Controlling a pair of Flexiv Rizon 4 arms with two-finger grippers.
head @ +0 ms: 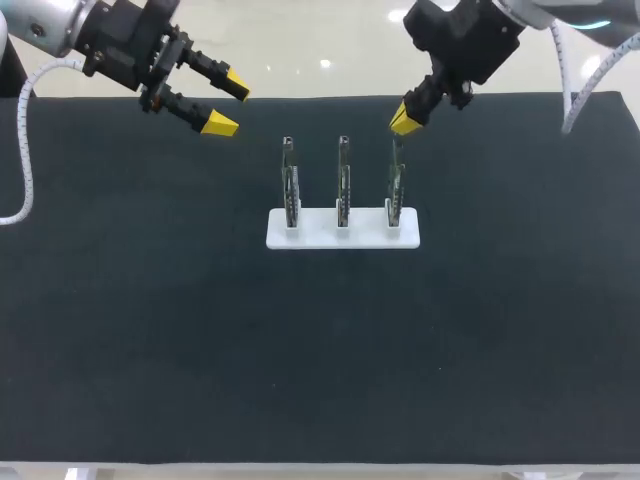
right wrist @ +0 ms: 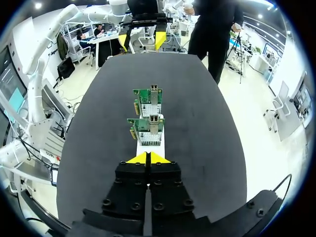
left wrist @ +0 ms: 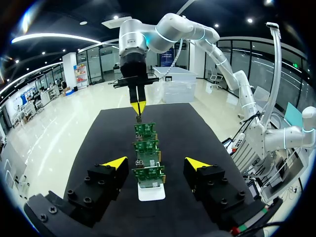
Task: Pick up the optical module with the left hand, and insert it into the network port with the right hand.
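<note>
Three flat green boards [left wrist: 144, 145] stand upright in a white slotted base [head: 343, 232] on matte black cloth [head: 320, 350]. Far left, the left gripper [head: 229, 104] gapes; the right gripper [head: 405, 118] is pinched together.

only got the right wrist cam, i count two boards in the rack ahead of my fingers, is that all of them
observer: no, three. The head view shows a third board in the white holder, directly under your right gripper.
operator: am i touching it
observer: the left wrist view puts your shut tips right at its top edge. I cannot tell if they touch.
operator: is the left near the rack
observer: no. The left gripper is open, out beyond the holder's left end, touching nothing.
</note>
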